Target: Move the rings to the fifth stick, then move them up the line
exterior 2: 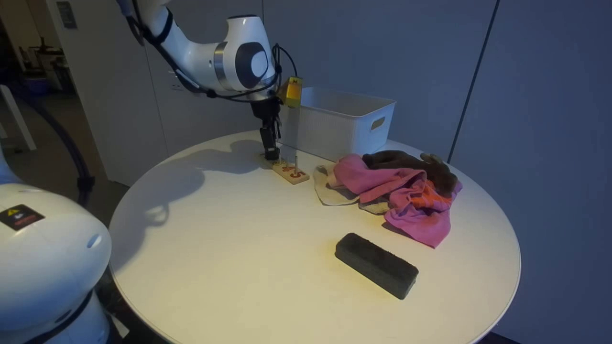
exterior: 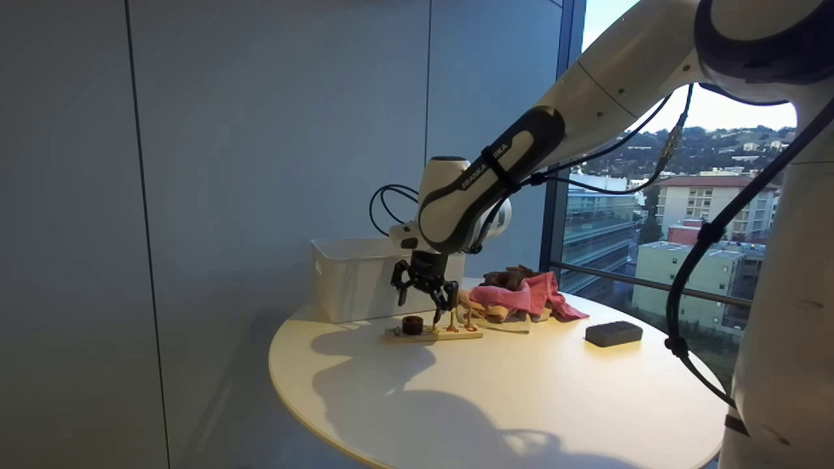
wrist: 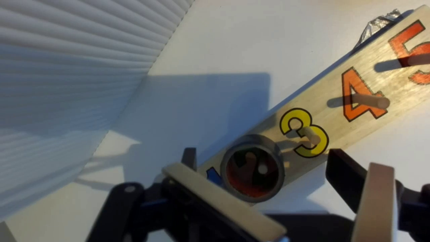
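Observation:
A wooden board [exterior: 466, 335] with numbered sticks lies on the table; it also shows in an exterior view [exterior 2: 294, 177] and the wrist view [wrist: 322, 111]. A thick dark ring with a reddish inside [wrist: 280, 168] sits around the stick at number 2; it also shows in an exterior view [exterior: 412, 325]. I cannot tell whether it is several stacked rings. Sticks 3 [wrist: 314, 138], 4 [wrist: 383, 102] and 5 are bare. Stick 1 is hidden by a finger. My gripper [exterior: 418, 311] is open and empty just above the ring, fingers wide apart [wrist: 289, 198].
A white bin [exterior: 352, 286] stands close behind the board, its ribbed wall [wrist: 84, 50] near the gripper. A pile of pink and brown cloths [exterior 2: 373, 177] lies near the number 5 end. A dark block [exterior 2: 377, 265] lies farther off. Crinkled foil-like material [wrist: 376, 28] touches the board's edge.

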Robot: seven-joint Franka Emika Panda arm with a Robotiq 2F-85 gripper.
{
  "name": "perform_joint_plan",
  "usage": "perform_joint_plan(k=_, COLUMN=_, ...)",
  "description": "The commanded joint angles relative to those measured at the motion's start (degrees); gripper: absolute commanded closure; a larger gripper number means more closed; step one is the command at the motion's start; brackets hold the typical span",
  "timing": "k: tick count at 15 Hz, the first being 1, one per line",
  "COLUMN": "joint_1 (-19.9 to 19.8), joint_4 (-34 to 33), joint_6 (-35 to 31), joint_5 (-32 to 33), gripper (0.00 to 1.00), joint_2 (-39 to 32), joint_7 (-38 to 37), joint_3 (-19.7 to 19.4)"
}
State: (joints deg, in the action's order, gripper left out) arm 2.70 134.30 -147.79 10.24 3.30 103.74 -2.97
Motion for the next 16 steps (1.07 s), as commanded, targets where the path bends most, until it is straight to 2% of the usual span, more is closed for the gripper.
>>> perform_joint_plan(k=1, joint_1=-0.72, joint_4=0.22, joint_6=-0.17, joint_5=-1.06, gripper=0.00, joint_2=2.37, joint_7=-0.45, joint_3=0.72)
perform_joint_plan(k=6, joint_1=0.05, joint_4=1.73, joint_6=2.46, joint_5=-6.70, gripper=0.00, joint_2=6.63, joint_7=1.46, joint_3=0.10)
perform_joint_plan(k=7, joint_1=-0.37, joint_4=0.47, joint_6=0.92, joint_5=-4.18, gripper=0.00, joint_2=3.57, joint_7=-0.06, joint_3=0.37)
perform_joint_plan(k=13, joint_1=-0.18, joint_4=1.25, joint_6=2.27, joint_5=-5.29, gripper=0.00, joint_2=5.31, joint_7=0.06, joint_3=0.18)
perform_joint_plan(k=16, joint_1=0.53, joint_4=-0.04, joint_6=3.15, joint_5=-7.57, gripper=0.00, joint_2=3.49, joint_7=2.83, joint_3=-0.08)
